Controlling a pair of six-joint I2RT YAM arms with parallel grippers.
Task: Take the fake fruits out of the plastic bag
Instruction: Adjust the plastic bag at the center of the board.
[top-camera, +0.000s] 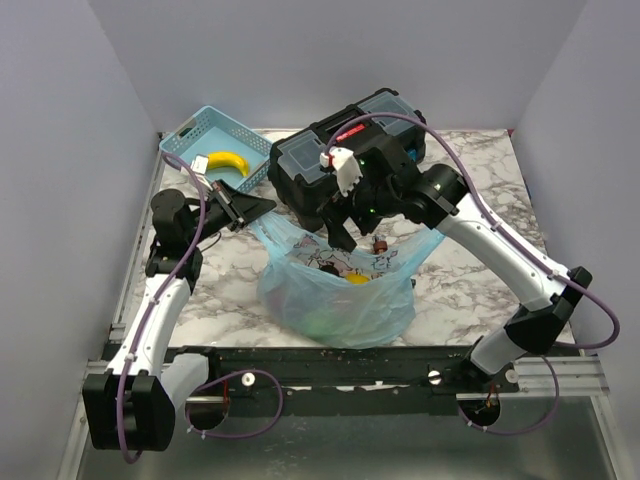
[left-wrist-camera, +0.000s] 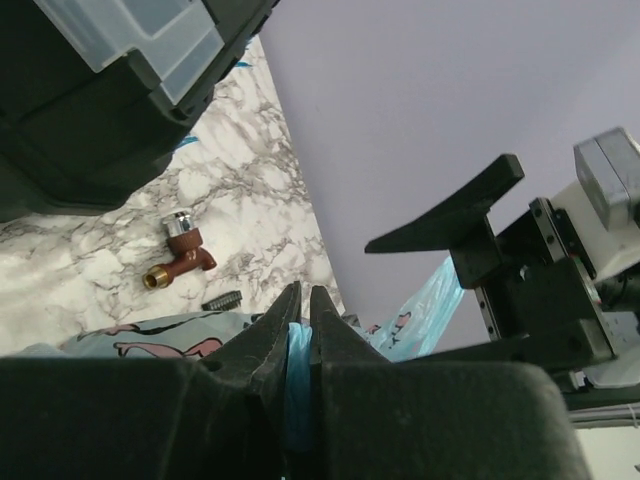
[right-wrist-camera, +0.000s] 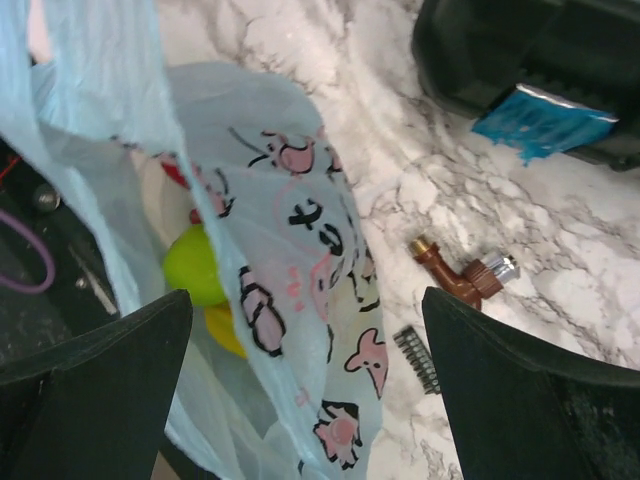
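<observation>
Blue bag (top-camera: 335, 300) clamped in left gripper (left-wrist-camera: 305, 296); right gripper (right-wrist-camera: 308, 300) spread wide above; fruits (right-wrist-camera: 192, 265) yet to come out.

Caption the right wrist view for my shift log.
Open right gripper over the plastic bag, green and yellow fake fruits visible inside, brown tap beside it.

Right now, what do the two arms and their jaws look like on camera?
Both the left arm and right arm have white link shells with black joints and black bases. A thin purple cable loops along each. The jaws are matte black, broad, tapering toward the tips. A white block sits by the right wrist.
</observation>
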